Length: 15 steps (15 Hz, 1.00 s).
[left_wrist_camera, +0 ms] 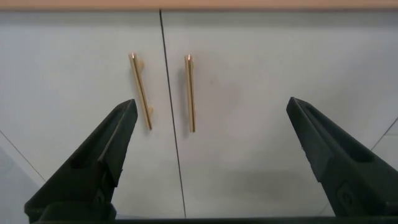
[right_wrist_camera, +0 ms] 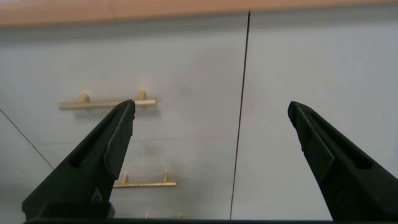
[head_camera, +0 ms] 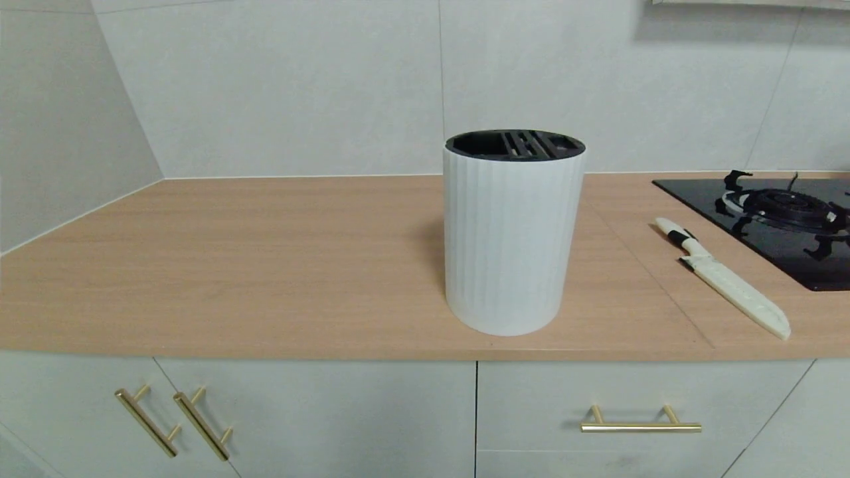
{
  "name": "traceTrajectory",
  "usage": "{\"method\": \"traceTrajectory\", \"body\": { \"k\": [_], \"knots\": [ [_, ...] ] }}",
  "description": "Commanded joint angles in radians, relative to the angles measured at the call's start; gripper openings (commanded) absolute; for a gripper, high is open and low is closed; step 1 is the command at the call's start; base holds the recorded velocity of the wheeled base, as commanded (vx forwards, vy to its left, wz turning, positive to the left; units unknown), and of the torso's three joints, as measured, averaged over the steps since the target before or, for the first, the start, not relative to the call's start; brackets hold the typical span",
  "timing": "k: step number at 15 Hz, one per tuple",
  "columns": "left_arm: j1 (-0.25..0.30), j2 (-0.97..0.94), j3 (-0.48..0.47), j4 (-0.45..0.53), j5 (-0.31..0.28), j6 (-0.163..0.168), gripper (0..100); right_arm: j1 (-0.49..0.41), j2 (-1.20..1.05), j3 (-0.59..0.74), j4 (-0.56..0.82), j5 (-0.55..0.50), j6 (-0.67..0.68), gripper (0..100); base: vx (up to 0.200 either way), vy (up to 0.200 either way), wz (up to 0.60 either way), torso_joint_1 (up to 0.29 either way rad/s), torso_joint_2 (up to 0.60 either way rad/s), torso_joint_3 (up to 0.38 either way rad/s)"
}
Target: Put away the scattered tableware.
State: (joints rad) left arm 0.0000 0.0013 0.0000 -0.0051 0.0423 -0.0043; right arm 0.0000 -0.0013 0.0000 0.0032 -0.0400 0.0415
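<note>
At the centre of the head view, on the wooden bench (head_camera: 232, 265), a white ribbed holder (head_camera: 511, 245) stands upright, with a black slotted top. Right of it in the frame, well apart, the knife (head_camera: 724, 279) lies flat on the bench. Its pale blade points toward the lower right corner and its handle lies near the black hob (head_camera: 783, 226) at the right edge. My left pincer (left_wrist_camera: 211, 102) is released, fingers spread wide, facing cabinet doors with gold door handles (left_wrist_camera: 190, 93). My right pincer (right_wrist_camera: 211, 104) is likewise spread and grasps nothing, facing a front with a gold drawer handle (right_wrist_camera: 107, 102).
</note>
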Motion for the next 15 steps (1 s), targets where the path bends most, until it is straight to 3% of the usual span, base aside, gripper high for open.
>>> {"method": "traceTrajectory", "body": {
  "k": [1,15],
  "knots": [
    [0.0,0.0,0.0,0.001,-0.001,0.0,100,0.0,0.001,0.0,0.0,0.0,0.0,100,0.0,0.0,0.0,0.183,-0.46,-0.276],
    [0.0,0.0,0.0,0.001,0.001,0.0,100,0.0,0.001,0.0,0.0,0.0,0.0,100,0.0,0.0,0.0,0.226,-0.5,-0.287]
  ]
}}
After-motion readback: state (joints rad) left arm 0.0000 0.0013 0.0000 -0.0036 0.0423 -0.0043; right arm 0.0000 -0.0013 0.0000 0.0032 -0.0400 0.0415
